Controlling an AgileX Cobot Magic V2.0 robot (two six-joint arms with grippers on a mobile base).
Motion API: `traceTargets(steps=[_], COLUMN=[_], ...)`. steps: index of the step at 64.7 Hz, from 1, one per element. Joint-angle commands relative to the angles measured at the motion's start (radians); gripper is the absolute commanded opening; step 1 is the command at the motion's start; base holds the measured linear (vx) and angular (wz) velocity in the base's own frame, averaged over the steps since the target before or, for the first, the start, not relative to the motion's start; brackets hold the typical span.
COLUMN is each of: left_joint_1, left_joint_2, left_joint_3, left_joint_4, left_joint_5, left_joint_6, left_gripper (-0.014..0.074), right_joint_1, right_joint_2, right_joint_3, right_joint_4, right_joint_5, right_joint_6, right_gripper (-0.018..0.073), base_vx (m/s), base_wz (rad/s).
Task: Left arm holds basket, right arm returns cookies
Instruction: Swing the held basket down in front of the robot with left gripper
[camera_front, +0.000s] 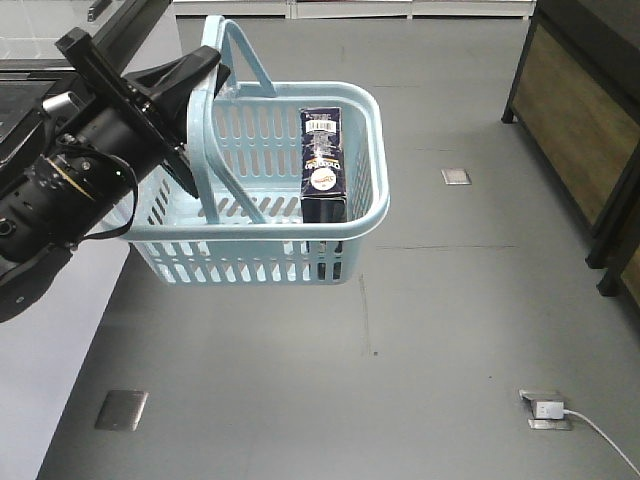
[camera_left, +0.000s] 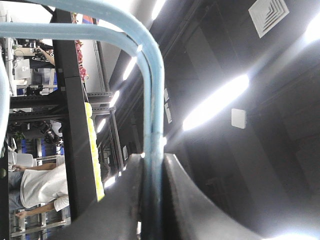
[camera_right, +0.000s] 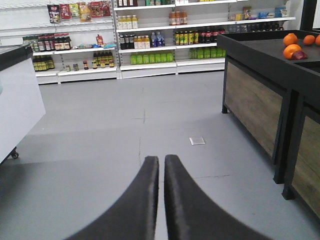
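basket (camera_front: 300, 228) hangs in the air off the floor, roughly level, carried by the left arm (camera_front: 70, 180) at its left end; left gripper (camera_left: 153, 165) is clenched on a hoop handle (camera_left: 152, 90), handle pinched between both fingers. cookie box (camera_front: 323, 165) is still inside the basket, upright in its right half, close to the right wall, top about level with the rim. right gripper (camera_right: 161, 160) is closed on nothing, fingers almost touching; the basket isn't in its view, so can't place it relative to the basket. My read: pick not started. Spread the fingers first, come down over the basket's right half clear of the handles, grip the box's narrow sides near the top, lift straight up past the rim, left arm holding the basket steady
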Motion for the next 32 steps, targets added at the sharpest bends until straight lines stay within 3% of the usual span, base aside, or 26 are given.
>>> traceTargets(steps=[1, 12, 32], left_joint_1=[-0.007, -0.007, -0.009], left_joint_2=[-0.045, -0.067, -0.188], left_joint_3=[0.024, 0.142, 0.278], left_joint_4=[-0.102, -0.133, -0.129], left_joint_5=[-0.142, -0.222, -0.234], left_joint_6=[-0.004, -0.004, 0.021], left_gripper=[-0.0004, -0.0004, -0.0004], right_joint_1=[-0.001, -0.001, -0.001], right_joint_2=[-0.013, -0.013, -0.013], right_joint_3=[0.018, 0.018, 0.018], right_joint_4=[-0.005, -0.005, -0.005], right_joint_5=[-0.076, -0.076, -0.076], right_joint_6=[-0.006, -0.006, -0.006], right_gripper=[-0.0003, -0.0003, -0.0003], base_vx=[0.00, 0.00, 0.00], base_wz=[0.00, 0.00, 0.00])
